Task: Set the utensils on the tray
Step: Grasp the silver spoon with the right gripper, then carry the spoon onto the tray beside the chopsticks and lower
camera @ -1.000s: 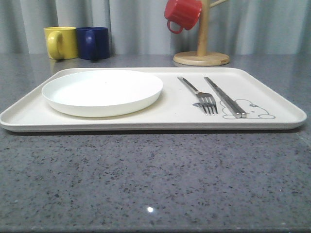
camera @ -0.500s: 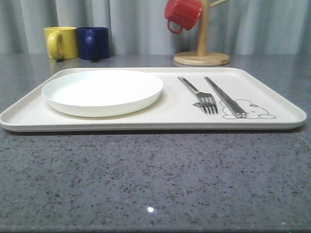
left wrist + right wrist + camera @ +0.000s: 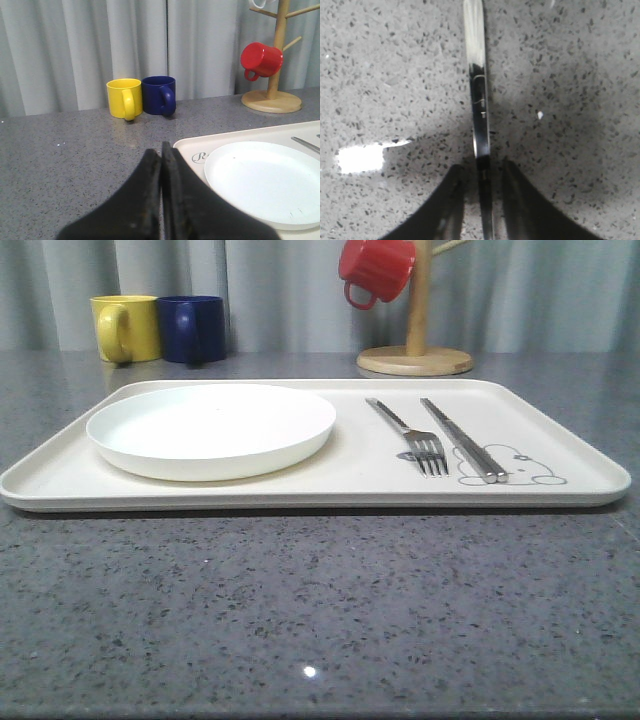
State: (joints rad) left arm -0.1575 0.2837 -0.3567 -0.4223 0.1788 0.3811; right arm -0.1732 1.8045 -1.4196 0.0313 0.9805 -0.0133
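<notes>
Down at the right tool (image 3: 482, 200), the two dark fingers stand a little apart with a slim shiny metal handle (image 3: 479, 100) running straight between them. The handle lies flat on the speckled grey table (image 3: 580, 75), its long axis in line with the tool's reach and extending away from the fingertips. Whether the fingers already pinch it I cannot tell; they look parted, straddling the near end of the handle. The bowl or head of the piece is out of frame, so it may well be the spoon, but that is a judgement. The coming move turns on this alignment: the fingers close across the narrow width of the handle, which suits a firm pinch, though thin polished metal lying flush on stone may slip.

The left tool (image 3: 161, 190) is closed, its fingers pressed together and empty, hovering at the near left corner of the tray (image 3: 560, 435). So the right arm is the one on the utensil.

On the cream tray sit the white plate (image 3: 212, 428) at left, and right of it the fork (image 3: 410, 435) and chopsticks (image 3: 462, 440), parallel, just beside each other and not touching, over the rabbit drawing.
</notes>
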